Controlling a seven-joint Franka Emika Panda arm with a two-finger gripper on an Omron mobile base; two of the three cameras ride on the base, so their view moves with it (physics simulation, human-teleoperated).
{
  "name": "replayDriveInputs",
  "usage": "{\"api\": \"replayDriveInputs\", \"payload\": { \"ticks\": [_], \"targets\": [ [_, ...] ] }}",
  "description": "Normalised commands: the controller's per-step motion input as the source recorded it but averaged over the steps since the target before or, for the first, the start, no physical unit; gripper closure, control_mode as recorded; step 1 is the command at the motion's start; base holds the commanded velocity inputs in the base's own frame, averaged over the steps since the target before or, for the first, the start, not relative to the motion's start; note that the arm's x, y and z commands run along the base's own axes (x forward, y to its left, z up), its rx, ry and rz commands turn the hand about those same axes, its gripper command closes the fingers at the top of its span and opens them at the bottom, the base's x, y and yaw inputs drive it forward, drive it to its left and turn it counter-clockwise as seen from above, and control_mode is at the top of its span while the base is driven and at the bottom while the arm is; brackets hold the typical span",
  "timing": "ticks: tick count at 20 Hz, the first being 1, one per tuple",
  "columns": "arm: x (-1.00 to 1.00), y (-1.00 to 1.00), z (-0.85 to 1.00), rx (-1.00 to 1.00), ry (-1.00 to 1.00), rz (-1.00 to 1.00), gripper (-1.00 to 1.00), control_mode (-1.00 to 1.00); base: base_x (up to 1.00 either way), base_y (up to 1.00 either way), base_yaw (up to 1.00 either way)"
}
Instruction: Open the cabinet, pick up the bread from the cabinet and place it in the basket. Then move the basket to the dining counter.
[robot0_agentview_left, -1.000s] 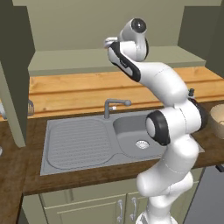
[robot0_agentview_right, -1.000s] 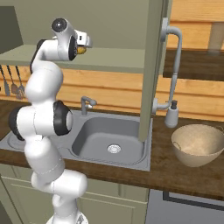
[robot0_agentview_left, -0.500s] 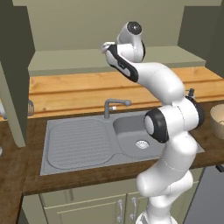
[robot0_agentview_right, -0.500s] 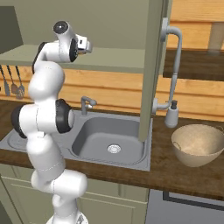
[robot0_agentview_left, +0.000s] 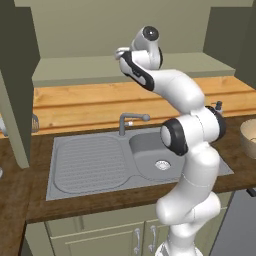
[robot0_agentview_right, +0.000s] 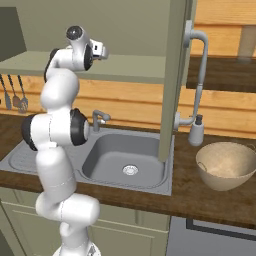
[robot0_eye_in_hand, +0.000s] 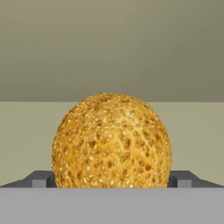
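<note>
The gripper (robot0_eye_in_hand: 112, 180) has its two fingers (robot0_eye_in_hand: 41, 179) wide apart, one at each bottom side of the bread (robot0_eye_in_hand: 111, 141). Whether they touch it cannot be told. The bread sits on the cabinet (robot0_agentview_left: 125, 67) shelf, in the middle of the hand view. The basket (robot0_agentview_right: 227, 165) rests at the lower right of the right base view. The arm has reached a bit further in than before.

No readable text, label or sign anywhere.

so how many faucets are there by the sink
1: a short faucet behind the sink. The cabinet door may hide more.
</note>
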Motion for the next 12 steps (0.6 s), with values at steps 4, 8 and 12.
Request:
{"api": "replayDriveInputs", "payload": {
  "ticks": [4, 8, 12],
  "targets": [
    [0.09, 0.0, 0.0, 0.0, 0.0, 0.0, 1.0, -1.0, 0.0, 0.0, 0.0],
    [-0.15, -0.09, 0.0, 0.0, -0.04, 0.03, 1.0, -1.0, 0.0, 0.0, 0.0],
    [-0.83, -0.27, -0.03, 0.0, -0.08, 0.05, 1.0, -1.0, 0.0, 0.0, 0.0]
  ]
}}
